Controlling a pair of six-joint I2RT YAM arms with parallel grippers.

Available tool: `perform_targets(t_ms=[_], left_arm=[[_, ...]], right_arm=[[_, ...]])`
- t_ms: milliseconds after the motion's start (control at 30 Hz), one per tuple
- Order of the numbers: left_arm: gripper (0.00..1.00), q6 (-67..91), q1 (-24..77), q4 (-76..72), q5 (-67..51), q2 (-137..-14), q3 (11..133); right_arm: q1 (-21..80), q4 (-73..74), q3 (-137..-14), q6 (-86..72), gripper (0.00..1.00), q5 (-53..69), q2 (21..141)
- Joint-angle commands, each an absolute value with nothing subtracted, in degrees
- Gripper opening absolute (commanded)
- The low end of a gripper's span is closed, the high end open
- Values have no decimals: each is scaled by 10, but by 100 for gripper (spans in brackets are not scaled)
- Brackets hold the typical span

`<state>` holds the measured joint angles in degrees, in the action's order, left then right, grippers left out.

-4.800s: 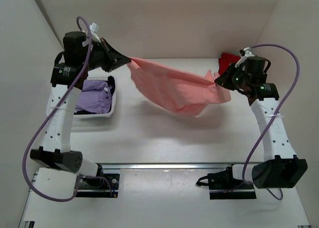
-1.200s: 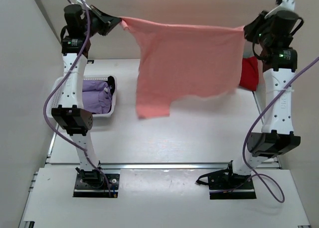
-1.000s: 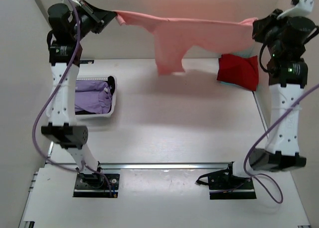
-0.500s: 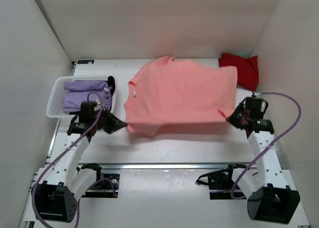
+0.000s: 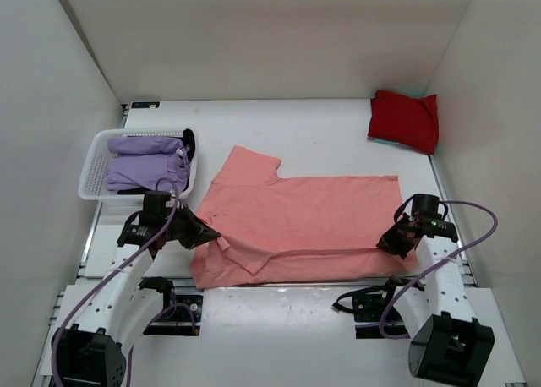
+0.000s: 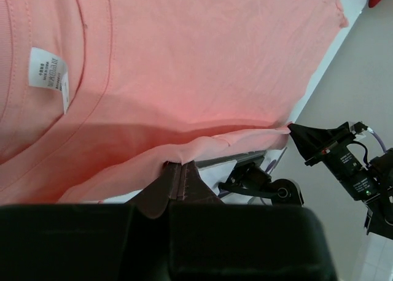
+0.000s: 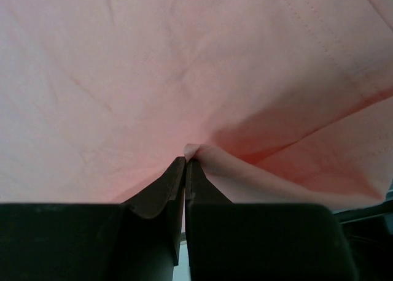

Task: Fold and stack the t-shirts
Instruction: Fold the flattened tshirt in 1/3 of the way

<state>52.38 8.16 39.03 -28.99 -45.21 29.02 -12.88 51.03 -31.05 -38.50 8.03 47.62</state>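
The salmon-pink t-shirt (image 5: pixel 300 222) lies spread on the table, its near edge reaching the metal rail. My left gripper (image 5: pixel 210 234) is shut on the shirt's left edge near the collar; in the left wrist view (image 6: pixel 179 166) its fingers pinch a fold of pink cloth (image 6: pixel 184 78). My right gripper (image 5: pixel 387 242) is shut on the shirt's right edge; the right wrist view (image 7: pixel 185 162) shows cloth (image 7: pixel 184 66) pinched at the tips. A folded red t-shirt (image 5: pixel 404 121) lies at the back right. Lavender-purple t-shirts (image 5: pixel 144 160) lie in the basket.
A white plastic lattice basket (image 5: pixel 93 163) stands at the left of the table. White walls close in the back and both sides. The arm bases and a metal rail (image 5: pixel 279 281) run along the near edge.
Both arms came down from holding the pink t-shirt stretched high in the air and drew it toward the near edge. The shirt now lies flat on the table.
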Motion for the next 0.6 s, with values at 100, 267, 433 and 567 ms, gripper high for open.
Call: perform_targets(t_ms=[100,267,433,567], left_arm=[[0,526,69,389,-277,-499,312],[4,540,58,382,-266,-522,313],[31,587,55,273,-280,-547,329],[32,584,76,228,-271,-641,413]], right_arm=[[-131,456,-329,-357,0,96,557],[-130,422,-348,-344,0,98,628],[-132,395,-407,-324,32,84,655],[-118,356,-467,-297,44,63,697]])
